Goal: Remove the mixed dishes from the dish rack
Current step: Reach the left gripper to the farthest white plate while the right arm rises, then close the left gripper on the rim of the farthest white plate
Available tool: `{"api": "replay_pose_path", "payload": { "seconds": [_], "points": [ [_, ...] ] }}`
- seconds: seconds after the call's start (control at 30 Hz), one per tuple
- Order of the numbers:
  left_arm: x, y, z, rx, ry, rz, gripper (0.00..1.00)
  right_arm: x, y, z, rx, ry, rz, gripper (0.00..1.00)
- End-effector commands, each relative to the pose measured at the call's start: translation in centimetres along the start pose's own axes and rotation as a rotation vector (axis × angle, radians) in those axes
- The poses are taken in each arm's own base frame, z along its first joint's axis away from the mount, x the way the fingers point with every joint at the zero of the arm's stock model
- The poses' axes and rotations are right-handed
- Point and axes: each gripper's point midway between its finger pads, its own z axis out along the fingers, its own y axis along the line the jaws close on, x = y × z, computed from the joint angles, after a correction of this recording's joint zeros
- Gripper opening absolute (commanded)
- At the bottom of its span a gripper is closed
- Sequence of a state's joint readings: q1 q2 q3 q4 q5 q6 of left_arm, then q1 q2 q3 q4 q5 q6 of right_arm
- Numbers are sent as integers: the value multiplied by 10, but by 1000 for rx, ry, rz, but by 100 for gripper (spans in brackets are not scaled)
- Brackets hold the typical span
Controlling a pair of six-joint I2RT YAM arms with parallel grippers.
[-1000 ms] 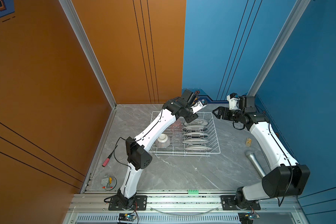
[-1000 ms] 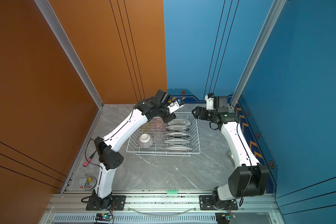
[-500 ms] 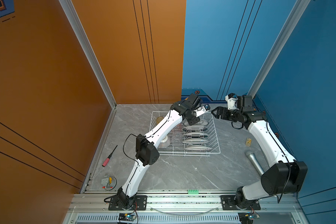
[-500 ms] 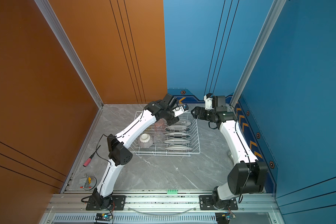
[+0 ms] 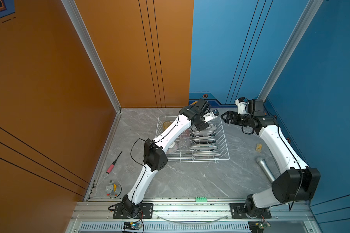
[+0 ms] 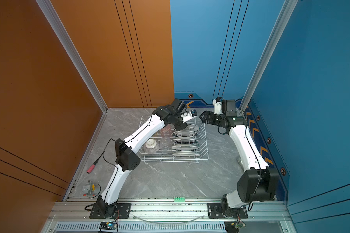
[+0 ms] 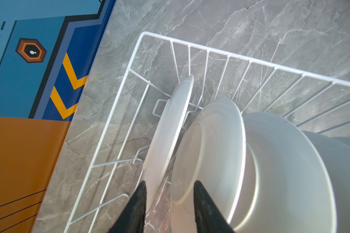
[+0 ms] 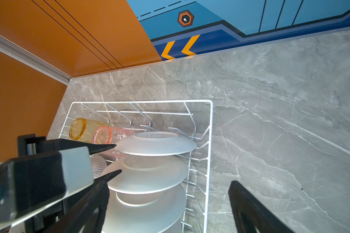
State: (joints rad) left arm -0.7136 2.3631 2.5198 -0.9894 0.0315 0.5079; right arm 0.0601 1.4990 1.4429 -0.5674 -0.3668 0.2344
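Grey marbled tabletop [image 5: 190, 181] between orange and blue walls, the loaded dish rack [image 5: 223, 145] set toward its far side.

Nearest in the rack, the striped bowl [image 6: 151, 145] is seen upturned beside the clear tumbler [image 6: 165, 142]; five plates [image 5: 203, 140] are stood on edge along the right-hand prong row, and the pink tumbler [image 8: 109, 139] and yellow tumbler [image 8: 81, 129] are stood upside down farther back. At the far end, the farthest plate [image 7: 170, 125] is straddled at its rim by the parted fingers of the left gripper [image 7: 170, 182]; whether it is touched cannot be told. The right gripper [image 5: 222, 117] is held wide apart and empty just beside the rack's far right corner.
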Motion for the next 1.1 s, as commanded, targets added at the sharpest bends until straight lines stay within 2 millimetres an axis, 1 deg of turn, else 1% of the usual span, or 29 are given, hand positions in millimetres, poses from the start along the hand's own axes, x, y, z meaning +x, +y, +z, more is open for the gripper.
{"api": "replay_pose_path", "payload": {
  "seconds": [0.0, 0.43, 0.8, 1.07],
  "points": [
    [1, 5, 5, 7, -2, -7, 40, -1, -2, -6, 0, -16, 12, 91],
    [11, 17, 22, 1, 14, -22, 38, 5, -8, -7, 5, -13, 33, 91],
    [12, 13, 31, 24, 11, -3, 34, 6, -9, -9, 2, -16, 41, 91],
    [12, 11, 34, 34, 10, 7, 30, 5, -9, -13, -3, -24, 45, 91]
  ]
}}
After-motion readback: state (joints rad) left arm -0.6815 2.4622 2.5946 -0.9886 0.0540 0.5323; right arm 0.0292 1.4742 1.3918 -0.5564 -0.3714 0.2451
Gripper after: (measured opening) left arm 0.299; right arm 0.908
